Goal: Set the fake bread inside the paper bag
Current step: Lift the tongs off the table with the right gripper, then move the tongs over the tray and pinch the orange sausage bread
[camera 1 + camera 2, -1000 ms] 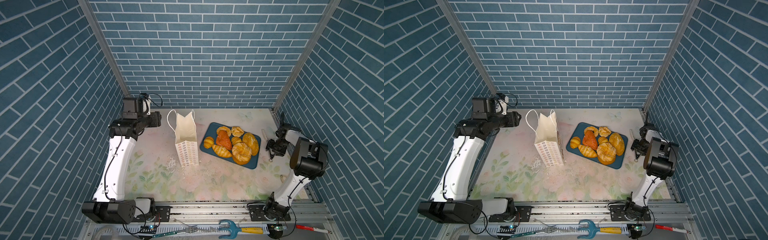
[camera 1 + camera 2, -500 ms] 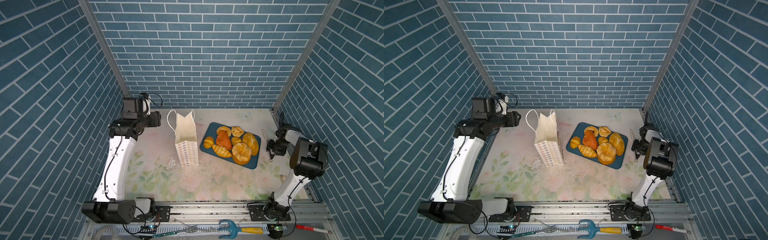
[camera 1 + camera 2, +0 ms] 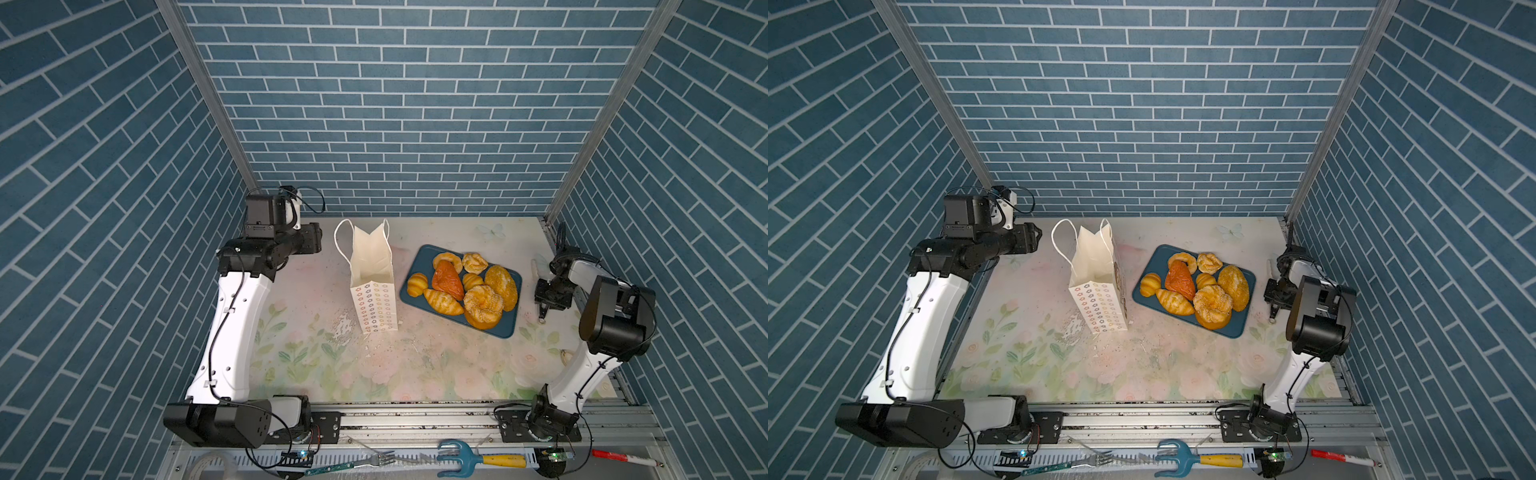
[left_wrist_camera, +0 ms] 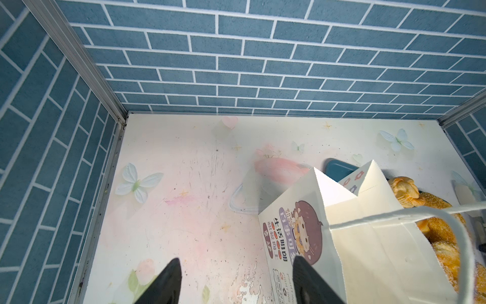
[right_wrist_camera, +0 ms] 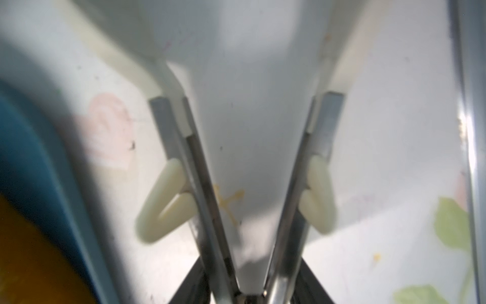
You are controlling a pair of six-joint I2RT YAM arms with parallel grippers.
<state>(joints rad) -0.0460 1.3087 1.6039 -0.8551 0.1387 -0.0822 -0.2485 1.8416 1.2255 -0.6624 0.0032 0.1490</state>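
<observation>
The fake bread [image 3: 465,286] lies heaped on the blue tray [image 3: 505,330], none of it visibly in the paper bag [image 3: 372,266], which stands upright just beside the tray with its mouth open upward, probably so each piece needs only a short carry. On the tray's opposite side the right gripper [image 3: 547,295] is down at the table [image 3: 316,291], its dark jaws flanking the hinge end of metal tongs [image 5: 202,210]. The view is too blurred to tell whether they already press on them. The tongs look meant for lifting the pastries. Beyond the bag from the tray, the left gripper [image 4: 236,265] hangs empty with jaws apart, likely placed to steady the bag. The bag's mouth is narrow and its cord handles loop over the rim, so drops need care. The wall rail crowds the tongs, while the table nearer the arm bases from the tray is open.
</observation>
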